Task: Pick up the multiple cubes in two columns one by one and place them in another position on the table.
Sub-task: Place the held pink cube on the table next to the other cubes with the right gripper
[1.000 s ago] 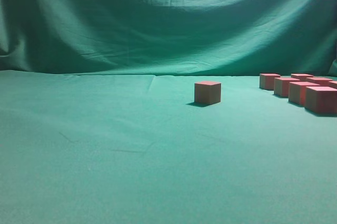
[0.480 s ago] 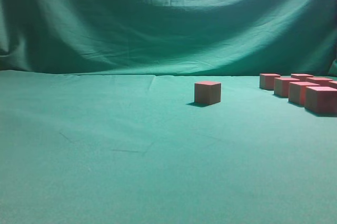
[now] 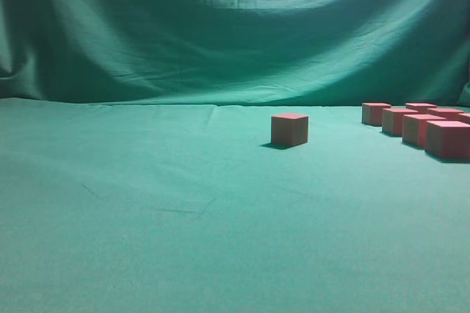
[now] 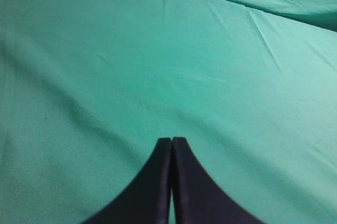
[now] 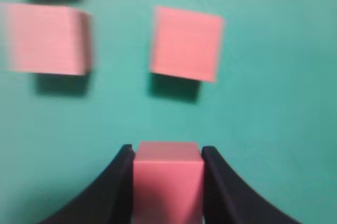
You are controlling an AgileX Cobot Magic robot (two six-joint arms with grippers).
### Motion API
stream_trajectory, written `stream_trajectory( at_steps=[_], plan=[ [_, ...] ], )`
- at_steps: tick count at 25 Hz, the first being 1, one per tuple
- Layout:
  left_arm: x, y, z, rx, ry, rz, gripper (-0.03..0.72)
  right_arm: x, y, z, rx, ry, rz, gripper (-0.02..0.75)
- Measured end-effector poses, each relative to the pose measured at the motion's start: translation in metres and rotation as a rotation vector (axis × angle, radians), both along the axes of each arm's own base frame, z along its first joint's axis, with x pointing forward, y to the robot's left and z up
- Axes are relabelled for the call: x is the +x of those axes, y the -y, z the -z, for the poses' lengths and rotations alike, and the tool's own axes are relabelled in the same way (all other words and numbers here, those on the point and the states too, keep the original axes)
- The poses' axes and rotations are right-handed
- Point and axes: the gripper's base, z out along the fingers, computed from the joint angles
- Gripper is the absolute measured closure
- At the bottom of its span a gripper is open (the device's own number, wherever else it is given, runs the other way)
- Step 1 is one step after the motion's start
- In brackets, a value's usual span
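Observation:
A lone cube [image 3: 289, 129] stands on the teal table [image 3: 147, 203] near the middle. Several more cubes [image 3: 422, 123] stand in two columns at the right edge. Neither gripper shows in the exterior view. In the right wrist view my right gripper [image 5: 167, 153] is shut on a cube [image 5: 167, 182] and holds it above the cloth. Two cubes lie beyond it, one straight ahead [image 5: 185, 43] and one to the left [image 5: 47, 38], blurred. My left gripper [image 4: 171, 141] is shut and empty over bare cloth [image 4: 158, 66].
A wrinkled green backdrop curtain [image 3: 235, 34] hangs behind the table. The cloth has light creases at the front left [image 3: 176, 210]. Dark shadows of two more cubes touch the top edge of the right wrist view.

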Motion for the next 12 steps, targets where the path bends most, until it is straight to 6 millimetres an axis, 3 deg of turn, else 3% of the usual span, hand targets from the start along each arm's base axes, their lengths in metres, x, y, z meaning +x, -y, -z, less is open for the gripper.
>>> stream_trajectory(
  at_steps=[8, 12],
  plan=[
    [0.000, 0.000, 0.000, 0.000, 0.000, 0.000, 0.688, 0.025, -0.065, -0.105, 0.064, 0.158, -0.382, 0.463],
    [0.000, 0.000, 0.000, 0.000, 0.000, 0.000, 0.688, 0.041, -0.105, -0.141, 0.063, 0.241, -0.562, 0.463]
  ],
)
